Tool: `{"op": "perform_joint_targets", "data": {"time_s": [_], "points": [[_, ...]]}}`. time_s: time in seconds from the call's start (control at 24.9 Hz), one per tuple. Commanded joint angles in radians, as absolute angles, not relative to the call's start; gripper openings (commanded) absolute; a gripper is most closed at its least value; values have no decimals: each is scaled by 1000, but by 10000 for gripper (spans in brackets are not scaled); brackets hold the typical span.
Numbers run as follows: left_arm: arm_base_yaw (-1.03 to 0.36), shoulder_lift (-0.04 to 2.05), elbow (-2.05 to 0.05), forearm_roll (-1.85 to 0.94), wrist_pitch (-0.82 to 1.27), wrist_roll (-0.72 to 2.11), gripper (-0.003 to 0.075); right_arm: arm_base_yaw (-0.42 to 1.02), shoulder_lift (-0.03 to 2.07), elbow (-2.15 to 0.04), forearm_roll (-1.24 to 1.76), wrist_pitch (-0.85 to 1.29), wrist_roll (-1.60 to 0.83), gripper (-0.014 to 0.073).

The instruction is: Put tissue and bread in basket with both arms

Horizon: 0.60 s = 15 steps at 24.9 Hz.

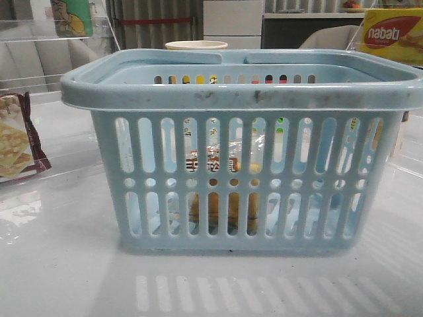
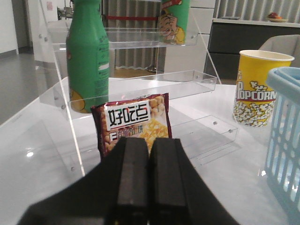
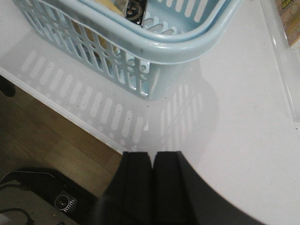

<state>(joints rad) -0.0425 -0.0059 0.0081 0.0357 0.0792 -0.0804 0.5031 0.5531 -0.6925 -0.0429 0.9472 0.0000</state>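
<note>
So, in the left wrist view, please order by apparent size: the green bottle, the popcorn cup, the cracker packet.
1. green bottle, largest.
2. and 3. cracker packet and popcorn cup look alike; the packet is partly hidden by the gripper and nearer, so I do not rank them.

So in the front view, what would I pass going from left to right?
Cracker packet → blue basket, with the bread inside it → yellow nabati box at the far right.
</note>
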Motion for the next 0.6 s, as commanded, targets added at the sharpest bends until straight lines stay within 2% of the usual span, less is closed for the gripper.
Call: {"op": "perform_joint_targets", "data": {"time_s": [0.0,0.56], "points": [[-76,-25,8,50,-29,-78,91,503,554,-718,-58,892,0,57],[-81,-25,8,50,-34,-73,91,503,554,-718,-58,892,0,57]]}}
